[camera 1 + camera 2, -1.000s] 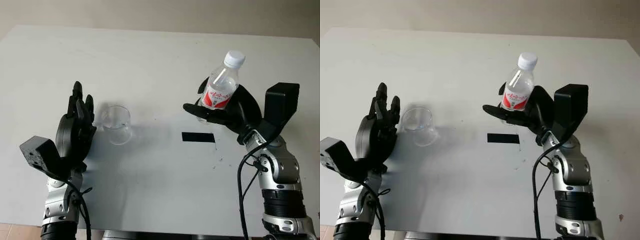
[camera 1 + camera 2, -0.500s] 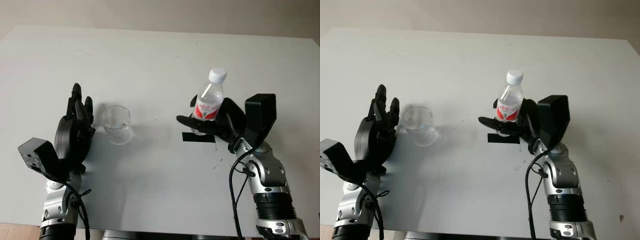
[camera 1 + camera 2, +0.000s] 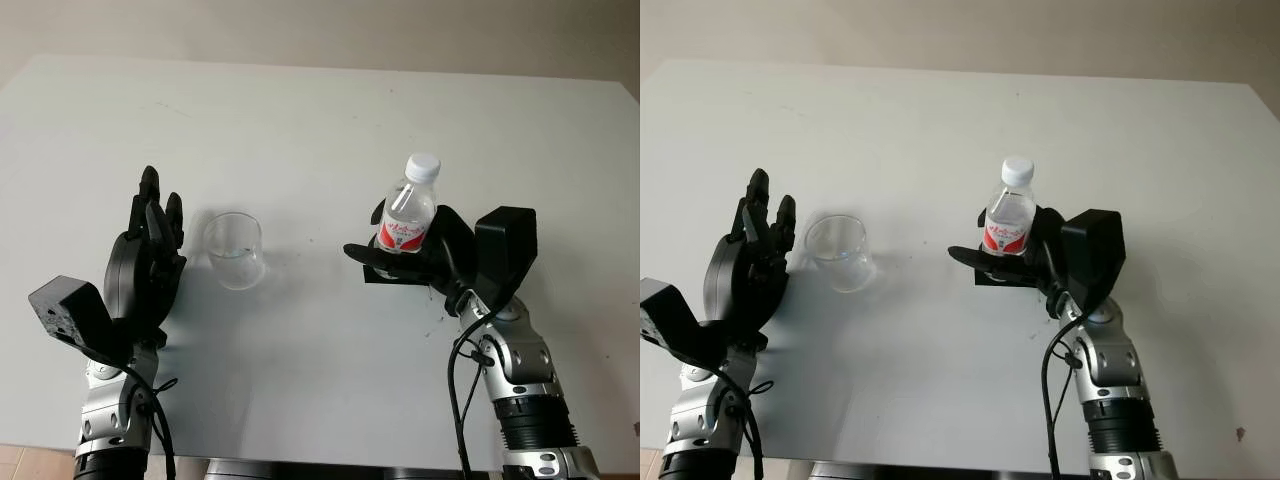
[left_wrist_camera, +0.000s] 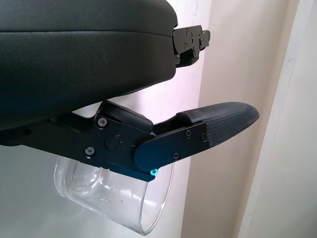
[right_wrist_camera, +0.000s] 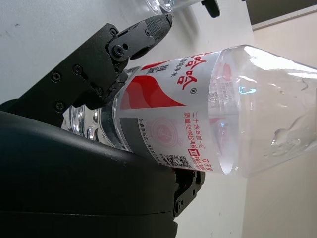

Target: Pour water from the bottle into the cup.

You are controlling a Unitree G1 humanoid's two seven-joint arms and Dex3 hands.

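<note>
The right hand (image 3: 415, 262) has its fingers (image 5: 130, 40) curled round the lower body of the bottle (image 3: 407, 216), which stands upright, white cap on, with its red-and-white label just above the grip. The bottle's base is at or just over a small black patch (image 3: 985, 277) on the table (image 3: 300, 130); whether it touches cannot be told. The cup (image 3: 234, 250), clear glass, stands upright on the table well to the left of the bottle. The left hand (image 3: 150, 255) is just beside the cup on its outer side, palm turned toward it, open and holding nothing; in the left wrist view one finger reaches across in front of the cup's wall.
</note>
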